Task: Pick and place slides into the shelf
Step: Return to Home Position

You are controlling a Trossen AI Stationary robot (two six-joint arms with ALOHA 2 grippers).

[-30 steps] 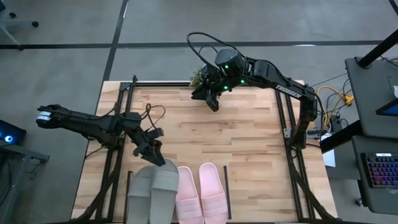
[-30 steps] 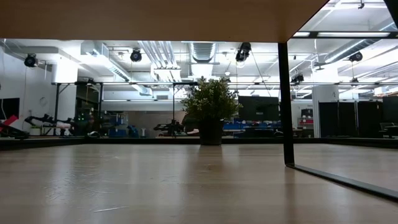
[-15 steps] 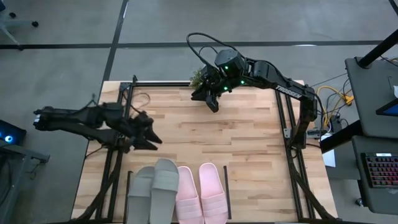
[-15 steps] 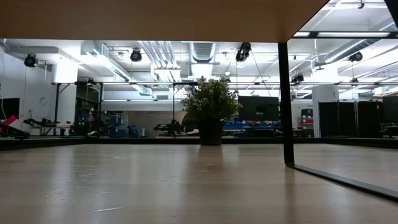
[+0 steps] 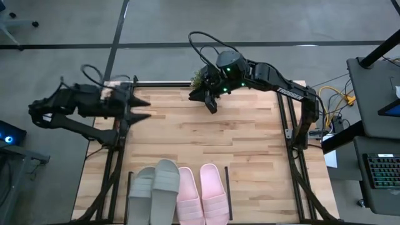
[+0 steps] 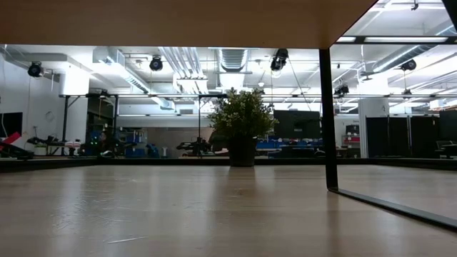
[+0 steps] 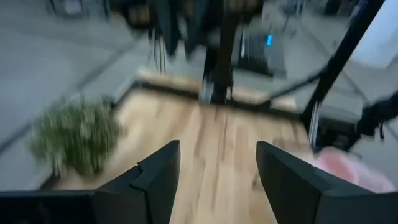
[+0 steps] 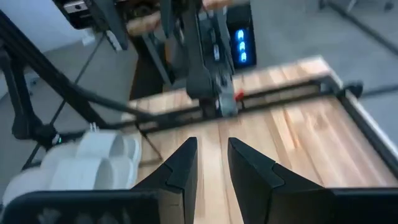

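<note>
Left tool hangs over the worktop's left edge, fingers spread wide, empty. Well apart from it, at the near edge, grey-green slides lie staggered in the shelf. Pale pink slides lie just beside them, wide straps up. Right tool is at the far edge by the plant, fingers narrowly parted, empty.
</note>
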